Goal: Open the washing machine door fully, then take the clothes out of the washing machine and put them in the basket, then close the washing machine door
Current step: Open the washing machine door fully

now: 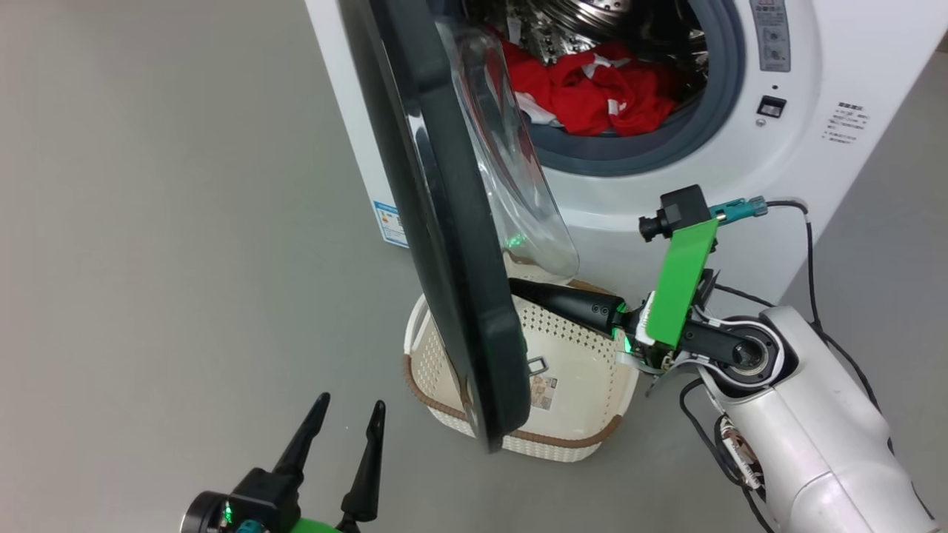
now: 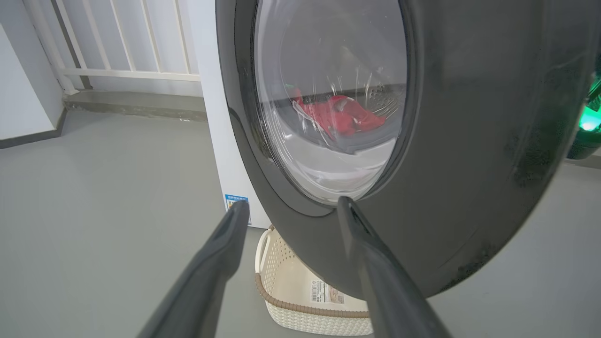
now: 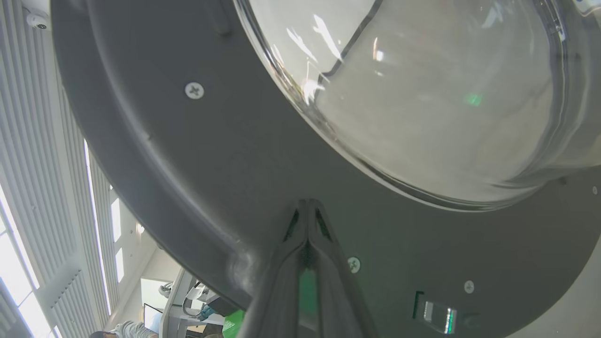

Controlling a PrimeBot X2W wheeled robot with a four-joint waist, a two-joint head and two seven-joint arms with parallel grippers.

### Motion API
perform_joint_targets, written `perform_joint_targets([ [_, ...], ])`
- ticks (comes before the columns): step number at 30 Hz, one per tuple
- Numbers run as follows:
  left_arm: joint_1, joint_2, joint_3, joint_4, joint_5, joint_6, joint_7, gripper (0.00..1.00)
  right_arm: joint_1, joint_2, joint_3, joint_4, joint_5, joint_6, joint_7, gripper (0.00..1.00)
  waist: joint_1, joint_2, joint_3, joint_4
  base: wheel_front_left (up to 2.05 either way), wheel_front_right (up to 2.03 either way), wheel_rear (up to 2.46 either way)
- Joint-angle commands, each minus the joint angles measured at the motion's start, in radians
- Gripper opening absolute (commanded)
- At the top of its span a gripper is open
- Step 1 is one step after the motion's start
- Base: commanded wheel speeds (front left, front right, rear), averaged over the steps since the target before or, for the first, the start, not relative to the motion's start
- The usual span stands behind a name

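Against the washing machine door's (image 1: pixel 444 244) inner rim, the right gripper (image 3: pixel 307 203) is pressing, jaws clenched on nothing. The left gripper (image 1: pixel 352 401) is hovering, jaws spread wide, empty, near the basket (image 1: pixel 592 443); the clothes (image 1: pixel 592 89) are lying in the drum (image 1: pixel 563 22).

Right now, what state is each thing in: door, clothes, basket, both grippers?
Round black-rimmed glass washing machine door, partly open, swung outward.
Bright red clothes, in the steel drum.
Cream perforated plastic basket, on the floor, no clothes visible inside.
Left gripper, open, empty.
Right gripper, shut, tips at the door's inner face.
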Motion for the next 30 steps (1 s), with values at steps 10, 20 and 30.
perform_joint_targets([
  [10, -0.011, 0.013, 0.057, -0.02, -0.002, 0.004, -0.008, 1.0, 0.01, 0.057, 0.053, -0.034, -0.02, 0.002, -0.017, 0.0, 0.0, 0.0, -0.003, 0.06, 0.0, 0.0, 0.0],
  [20, -0.007, 0.013, 0.077, -0.021, 0.01, 0.011, -0.008, 1.0, -0.005, 0.086, 0.084, -0.026, -0.01, 0.002, -0.027, 0.0, 0.0, 0.0, -0.001, 0.09, 0.0, 0.0, 0.0],
  [30, 0.001, 0.013, 0.094, -0.033, 0.009, 0.02, -0.008, 1.0, -0.029, 0.102, 0.108, -0.013, 0.003, 0.002, -0.029, 0.0, 0.0, 0.0, 0.005, 0.094, 0.0, 0.0, 0.0],
])
